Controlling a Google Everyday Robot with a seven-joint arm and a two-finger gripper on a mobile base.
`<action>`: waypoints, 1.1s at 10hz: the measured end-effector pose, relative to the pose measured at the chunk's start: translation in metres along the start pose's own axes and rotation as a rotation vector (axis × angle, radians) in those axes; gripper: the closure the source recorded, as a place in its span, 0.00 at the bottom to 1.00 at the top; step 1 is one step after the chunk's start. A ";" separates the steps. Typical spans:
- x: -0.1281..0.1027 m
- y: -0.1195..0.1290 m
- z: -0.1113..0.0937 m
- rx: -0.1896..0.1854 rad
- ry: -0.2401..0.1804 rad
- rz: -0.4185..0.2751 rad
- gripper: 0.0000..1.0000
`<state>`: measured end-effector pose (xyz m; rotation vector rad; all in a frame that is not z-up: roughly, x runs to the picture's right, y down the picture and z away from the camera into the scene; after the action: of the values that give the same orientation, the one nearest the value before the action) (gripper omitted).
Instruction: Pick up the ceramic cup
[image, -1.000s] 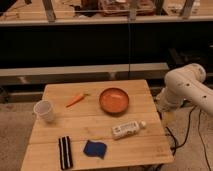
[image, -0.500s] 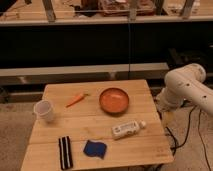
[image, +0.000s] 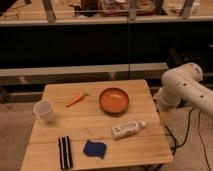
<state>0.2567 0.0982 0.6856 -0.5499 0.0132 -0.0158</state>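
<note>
Indoors, slatted wooden table (image: 90, 119) on speckled floor (image: 14, 127); gripper in frame at right, fingers apart.

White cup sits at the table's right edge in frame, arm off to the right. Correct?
No. The camera view shows the ceramic cup at the table's left edge in frame. The arm is off to the right as said; its gripper is in view.
</note>
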 end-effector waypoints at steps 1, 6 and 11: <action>-0.017 -0.003 0.000 0.004 -0.005 -0.025 0.20; -0.061 -0.017 -0.006 0.050 -0.024 -0.154 0.20; -0.122 -0.032 -0.010 0.095 -0.032 -0.297 0.20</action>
<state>0.1344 0.0682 0.6951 -0.4529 -0.0997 -0.2958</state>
